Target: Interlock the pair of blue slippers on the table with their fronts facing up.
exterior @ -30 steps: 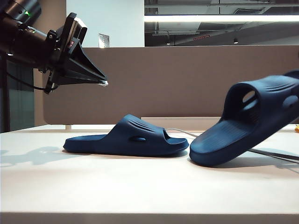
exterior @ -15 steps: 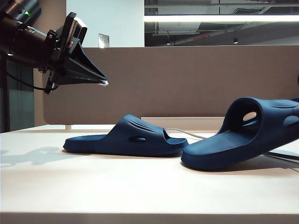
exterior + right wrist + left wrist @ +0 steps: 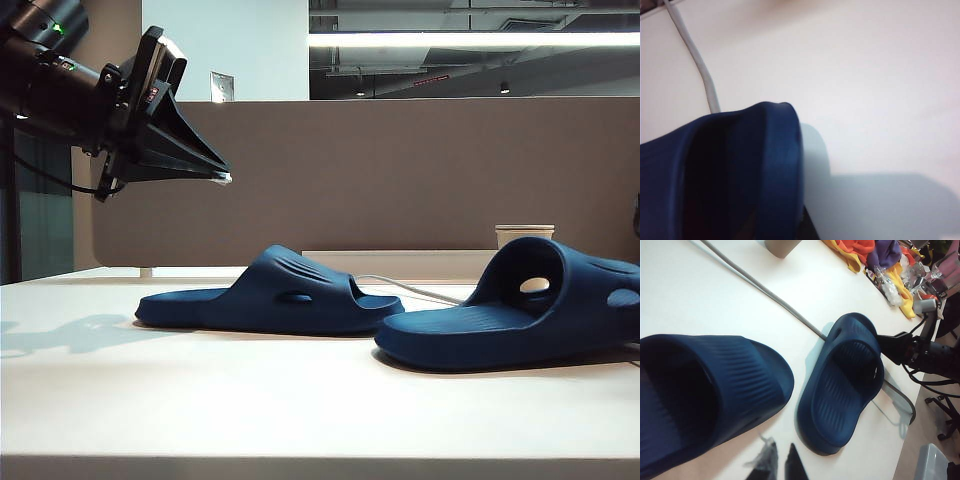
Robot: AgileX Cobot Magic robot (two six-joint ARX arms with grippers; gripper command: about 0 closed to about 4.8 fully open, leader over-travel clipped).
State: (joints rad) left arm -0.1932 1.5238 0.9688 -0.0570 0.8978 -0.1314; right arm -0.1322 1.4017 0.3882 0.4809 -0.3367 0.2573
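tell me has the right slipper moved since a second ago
Yes: the right slipper has come down flat onto the table and shifted left, toward the unmoved left slipper.

A grey-brown partition panel [image 3: 400, 180] stands under a ceiling light strip [image 3: 470, 39].

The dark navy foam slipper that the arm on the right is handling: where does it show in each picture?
Exterior view: dark navy foam slipper lies flat at right on the white table.
Left wrist view: right of centre, right gripper at its strap.
Right wrist view: lower left.
Shared landmark: grey cable beside it.
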